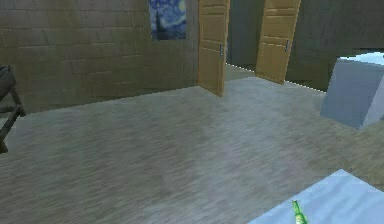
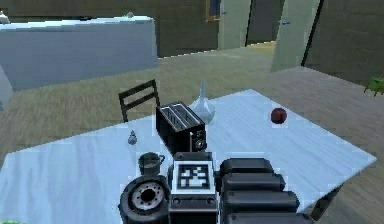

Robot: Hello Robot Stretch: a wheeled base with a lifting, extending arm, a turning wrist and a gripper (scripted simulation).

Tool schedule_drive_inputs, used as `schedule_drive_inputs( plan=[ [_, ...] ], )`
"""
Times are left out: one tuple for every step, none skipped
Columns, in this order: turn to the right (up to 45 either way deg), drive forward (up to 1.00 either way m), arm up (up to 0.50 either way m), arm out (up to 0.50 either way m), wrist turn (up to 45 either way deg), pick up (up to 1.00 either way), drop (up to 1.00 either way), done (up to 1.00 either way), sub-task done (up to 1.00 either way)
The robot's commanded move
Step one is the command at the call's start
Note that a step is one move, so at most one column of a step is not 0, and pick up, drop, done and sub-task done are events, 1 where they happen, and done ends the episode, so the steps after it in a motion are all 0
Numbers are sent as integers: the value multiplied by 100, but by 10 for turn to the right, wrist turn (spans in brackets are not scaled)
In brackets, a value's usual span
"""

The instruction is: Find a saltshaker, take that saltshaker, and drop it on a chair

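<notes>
On the pale table [image 2: 90, 165] in the arm side view stands a small grey shaker-shaped thing [image 2: 132, 137], left of a black toaster [image 2: 182, 128]. A dark chair [image 2: 138, 100] stands behind the table's far edge, just past that small thing. The arm's dark bar rises from the bottom edge, and my gripper [image 2: 150, 190] shows as a dark round body left of a white marked square [image 2: 195, 178]. A dark mug [image 2: 151, 163] stands on the table right at the gripper's far end, so I cannot tell whether it holds anything.
A glass vase [image 2: 202, 103] and a red apple [image 2: 279, 116] also stand on the table. A long pale counter [image 2: 80, 45] runs behind. The forward view has wood floor, two open doors [image 1: 213, 45], a painting [image 1: 167, 18], a pale block [image 1: 358, 90] and a green thing [image 1: 297, 211] on the table corner.
</notes>
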Motion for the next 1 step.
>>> schedule_drive_inputs(
  plan=[
    [-450, 0, 0, 0, 0, 0, 0, 0, 0]
  ],
)
